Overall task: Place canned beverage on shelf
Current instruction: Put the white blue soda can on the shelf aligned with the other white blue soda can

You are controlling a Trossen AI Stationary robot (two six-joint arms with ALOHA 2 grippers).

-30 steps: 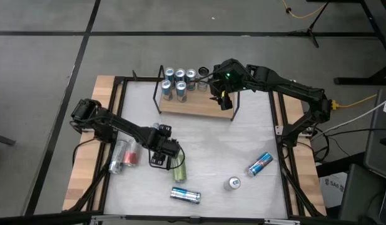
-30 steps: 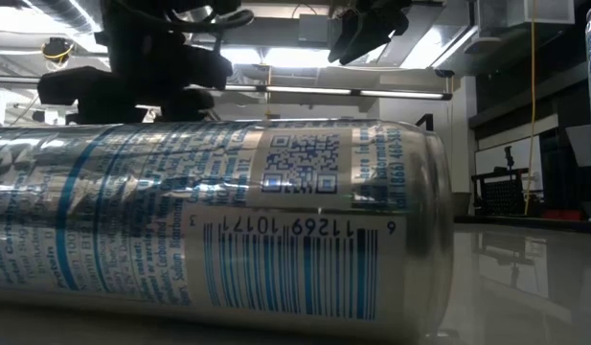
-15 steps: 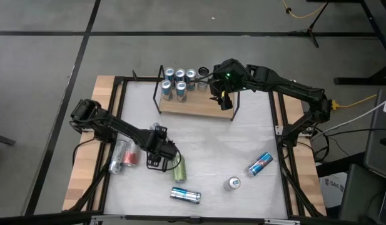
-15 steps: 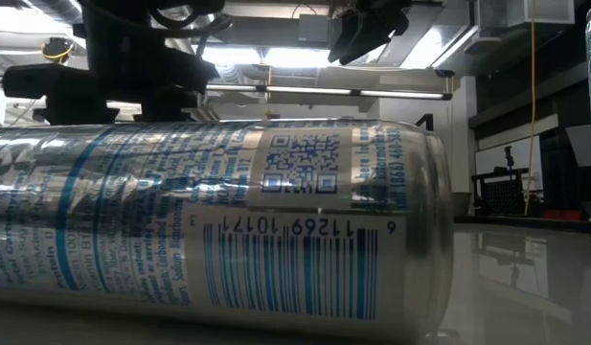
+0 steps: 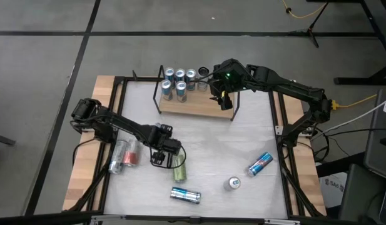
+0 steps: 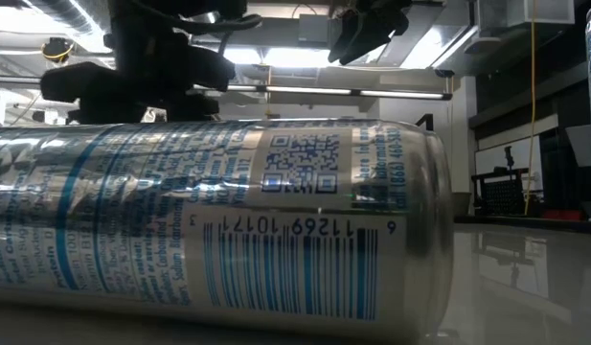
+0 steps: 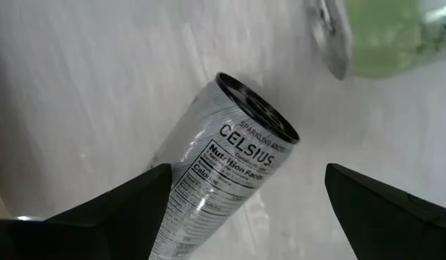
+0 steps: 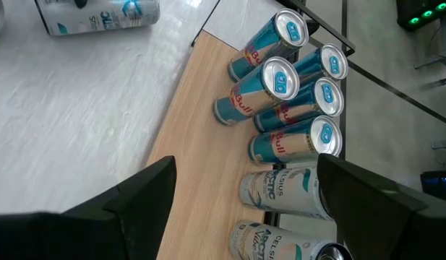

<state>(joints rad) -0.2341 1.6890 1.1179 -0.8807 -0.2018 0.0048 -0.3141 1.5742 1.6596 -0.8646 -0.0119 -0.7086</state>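
Left hand in same place; 6 cans on shelf.

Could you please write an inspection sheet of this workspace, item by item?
Surface: pale table, wooden side strips.
Job's things: shelf holds upright cans; cans lying loose: green can, silver can, blue can, red can; one upright can.
Clutter: nothing seen.
Grippers: left gripper open above the table beside the green can; right gripper open over the shelf, empty.
Cables: yellow cable at the right.
Surroundings: grey floor, tripod legs.
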